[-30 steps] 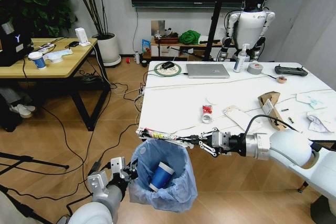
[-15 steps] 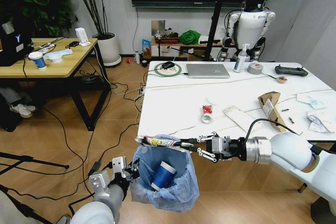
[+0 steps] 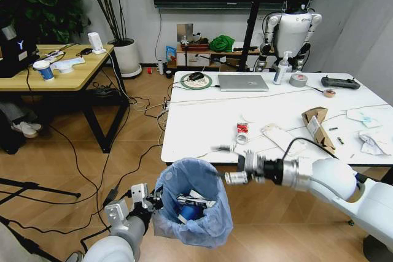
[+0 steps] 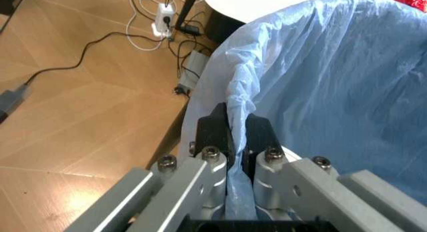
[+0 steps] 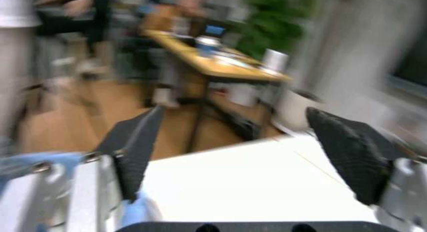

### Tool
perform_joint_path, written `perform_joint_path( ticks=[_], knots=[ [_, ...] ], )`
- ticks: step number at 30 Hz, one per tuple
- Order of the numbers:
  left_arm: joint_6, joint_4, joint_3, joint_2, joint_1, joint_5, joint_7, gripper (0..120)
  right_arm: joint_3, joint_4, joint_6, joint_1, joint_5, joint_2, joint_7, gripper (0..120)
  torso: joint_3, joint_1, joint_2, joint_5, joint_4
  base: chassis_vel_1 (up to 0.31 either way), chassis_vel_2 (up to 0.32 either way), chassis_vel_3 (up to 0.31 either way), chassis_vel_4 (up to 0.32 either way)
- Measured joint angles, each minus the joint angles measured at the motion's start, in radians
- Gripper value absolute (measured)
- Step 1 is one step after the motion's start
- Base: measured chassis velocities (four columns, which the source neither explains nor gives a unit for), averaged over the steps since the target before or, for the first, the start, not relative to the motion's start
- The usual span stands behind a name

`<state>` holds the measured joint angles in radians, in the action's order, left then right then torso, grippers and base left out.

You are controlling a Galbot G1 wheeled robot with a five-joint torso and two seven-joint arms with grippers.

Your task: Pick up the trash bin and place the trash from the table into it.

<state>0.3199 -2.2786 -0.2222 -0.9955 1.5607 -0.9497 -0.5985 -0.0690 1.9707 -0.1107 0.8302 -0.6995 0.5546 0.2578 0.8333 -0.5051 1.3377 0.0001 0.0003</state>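
The trash bin (image 3: pixel 191 210), lined with its crinkly light-blue bag, is hanging just off the near edge of the counter (image 3: pixel 202 121), held up by the left end effector (image 3: pixel 149 202), which is clenched on the bag-covered rim; the left wrist view is showing its fingers (image 4: pixel 213 128) pinching the folded plastic. A second ago the right end effector (image 3: pixel 229 164) was holding the black-white tube wrapper (image 3: pixel 195 200) level over the bin's mouth. Now that wrapper is lying inside the bin, resting across the blue-white paper cup (image 3: pixel 187 211), and the right end effector is hovering empty with its jaws spread wide, beside the counter's edge and above the bin's far rim. I am judging that one more piece of trash has been delivered and that the right arm is now free to go for another.

Counting what is in the bin: two items, the cup and the tube wrapper. Still lying on the counter: one small red can (image 3: pixel 242 132), one white paper packet (image 3: pixel 279 135) just beside it, one torn brown cardboard box (image 3: pixel 316 124), and two crumpled white papers (image 3: pixel 370 144) near the right edge. Also sitting on the counter, not litter, are one grey laptop (image 3: pixel 243 82) and one grey tape roll (image 3: pixel 298 80).
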Motion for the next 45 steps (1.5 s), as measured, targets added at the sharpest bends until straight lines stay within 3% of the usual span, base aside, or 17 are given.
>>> perform_joint_path(
  ticks=[4, 7, 9, 13, 27, 40, 45],
  knots=[
    [-0.003, -0.002, -0.005, -0.004, 0.007, 0.015, 0.007, 0, 0.036, -0.049, 0.115, 0.024, -0.058, 0.089, -0.256, 98, 0.000, 0.000, 0.000, -0.0003, -0.0004, 0.000, 0.000, 0.000, 0.000],
    [-0.004, -0.002, -0.006, -0.005, 0.007, 0.015, 0.007, 0, 0.038, -0.058, 0.131, 0.027, -0.064, 0.106, -0.288, 98, 0.000, 0.000, 0.000, -0.0002, -0.0004, 0.000, 0.000, 0.000, 0.000],
    [-0.005, -0.002, -0.006, -0.007, 0.008, 0.017, 0.008, 0, 0.040, -0.109, 0.188, 0.033, -0.074, 0.188, -0.406, 100, 0.000, 0.000, 0.000, -0.0002, -0.0002, 0.000, 0.000, 0.000, 0.000],
    [-0.005, -0.013, -0.015, -0.006, 0.017, 0.018, 0.008, 0, 0.031, -0.179, 0.253, 0.046, -0.063, 0.273, -0.514, 100, 0.000, 0.000, 0.000, -0.0001, -0.0001, 0.000, 0.000, 0.000, 0.000],
    [-0.009, -0.023, -0.028, 0.001, 0.024, 0.016, 0.007, 0, 0.006, -0.322, 0.307, 0.015, -0.048, 0.372, -0.587, 100, 0.000, 0.000, 0.000, -0.0002, -0.0002, 0.000, 0.000, 0.000, 0.000],
    [-0.010, -0.013, -0.024, 0.002, 0.019, 0.013, 0.006, 0, -0.008, -0.395, 0.293, -0.010, -0.031, 0.412, -0.589, 100, 0.000, 0.000, 0.000, -0.0002, -0.0002, 0.000, 0.000, 0.000, 0.000],
    [-0.010, -0.013, -0.025, 0.003, 0.019, 0.012, 0.006, 0, -0.016, -0.409, 0.284, -0.013, -0.031, 0.418, -0.585, 88, 0.000, 0.000, 0.000, -0.0002, -0.0002, 0.000, 0.000, 0.000, 0.000]
  ],
)
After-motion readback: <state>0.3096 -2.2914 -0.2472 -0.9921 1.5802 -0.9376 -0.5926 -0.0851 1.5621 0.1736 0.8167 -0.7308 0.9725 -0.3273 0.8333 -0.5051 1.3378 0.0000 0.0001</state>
